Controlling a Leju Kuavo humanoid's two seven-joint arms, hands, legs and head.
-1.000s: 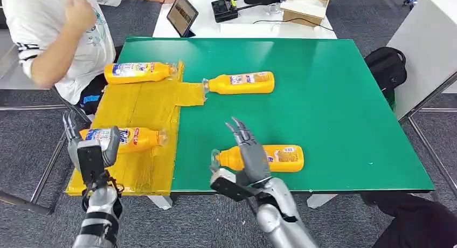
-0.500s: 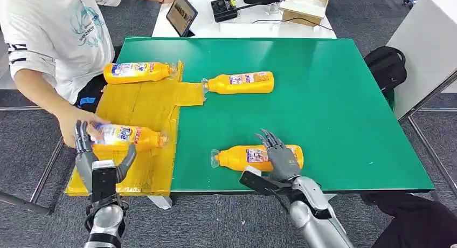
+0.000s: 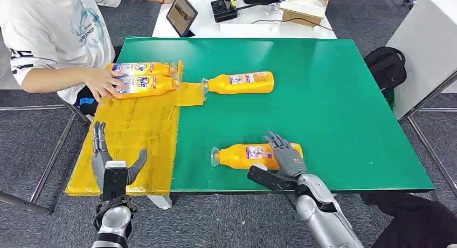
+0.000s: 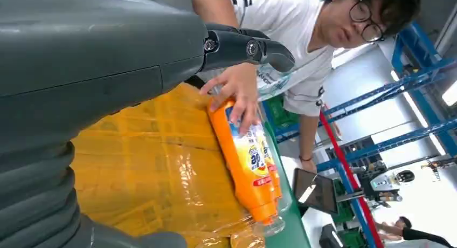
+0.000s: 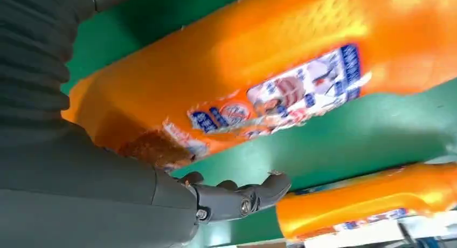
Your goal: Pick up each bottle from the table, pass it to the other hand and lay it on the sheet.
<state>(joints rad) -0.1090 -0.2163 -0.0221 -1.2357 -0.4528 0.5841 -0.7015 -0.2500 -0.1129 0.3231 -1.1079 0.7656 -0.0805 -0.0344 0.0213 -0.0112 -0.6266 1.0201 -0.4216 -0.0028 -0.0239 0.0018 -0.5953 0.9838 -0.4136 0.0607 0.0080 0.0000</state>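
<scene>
Two bottles wait on the desk (image 3: 334, 97), two lie on the sheet (image 3: 134, 124)
Your right hand (image 3: 283, 153) rests over the near bottle (image 3: 253, 156), fingers not visibly closed; it may roll off the close front edge. Left hand (image 3: 110, 164) spread, holding nothing. Person's hand (image 3: 105, 83) crowds the sheet; far bottle (image 3: 240, 82) has room

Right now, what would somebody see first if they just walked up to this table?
Bright orange bottles lying on a green table. The robot's right hand rests on the nearest bottle; another bottle lies further back. On the yellow sheet at the left edge, a person's hand touches two bottles lying side by side, while the left hand hovers open.
</scene>
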